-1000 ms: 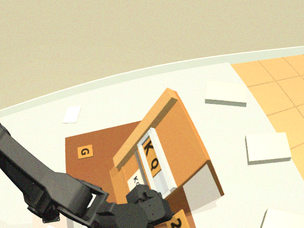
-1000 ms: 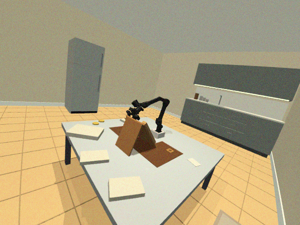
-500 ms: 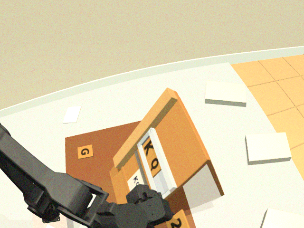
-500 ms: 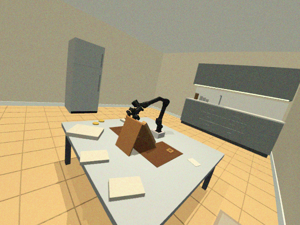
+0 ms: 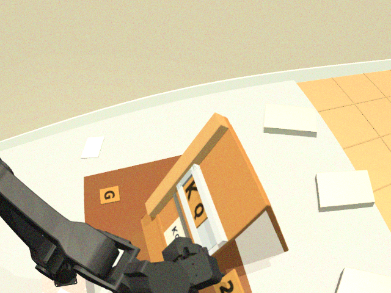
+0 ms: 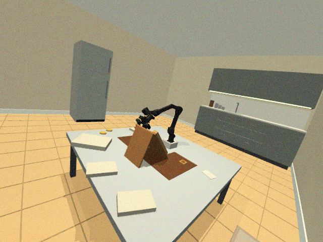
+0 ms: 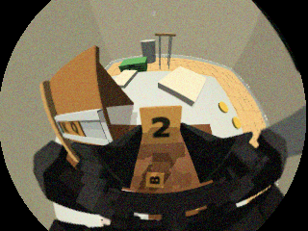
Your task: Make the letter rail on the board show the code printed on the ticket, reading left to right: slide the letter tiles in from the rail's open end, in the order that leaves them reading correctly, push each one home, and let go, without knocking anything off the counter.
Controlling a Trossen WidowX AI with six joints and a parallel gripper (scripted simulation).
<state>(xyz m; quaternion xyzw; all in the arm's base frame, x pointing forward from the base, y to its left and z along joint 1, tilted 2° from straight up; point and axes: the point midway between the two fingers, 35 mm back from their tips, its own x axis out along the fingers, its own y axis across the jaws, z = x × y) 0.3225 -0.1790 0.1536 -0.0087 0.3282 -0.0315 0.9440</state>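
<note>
The board [image 5: 239,170] [image 6: 139,145] [image 7: 72,91] stands tilted. Its pale rail [image 5: 209,204] holds a K tile [image 5: 190,189] at the far end with a Q tile [image 5: 198,210] [image 7: 74,128] beside it; the part toward the gripper is vacant. The ticket [image 5: 170,231] below the rail shows K and part of a second character; my gripper hides the rest. My gripper [image 7: 161,129] is shut on an orange 2 tile [image 5: 233,284] [image 7: 161,117], held upright in the wrist view, off the rail's near end. A G tile [image 5: 109,194] [image 6: 182,161] and a B tile [image 7: 155,180] lie on the brown mat [image 5: 126,171] [image 6: 169,170].
Cream blocks [image 5: 289,118] [image 5: 346,189] [image 6: 136,200] [image 7: 184,83] lie along the counter's side beyond the board. A white card [image 5: 92,147] [image 6: 209,174] lies past the mat. Two yellow discs [image 6: 103,132] [image 7: 223,107] lie near a counter edge.
</note>
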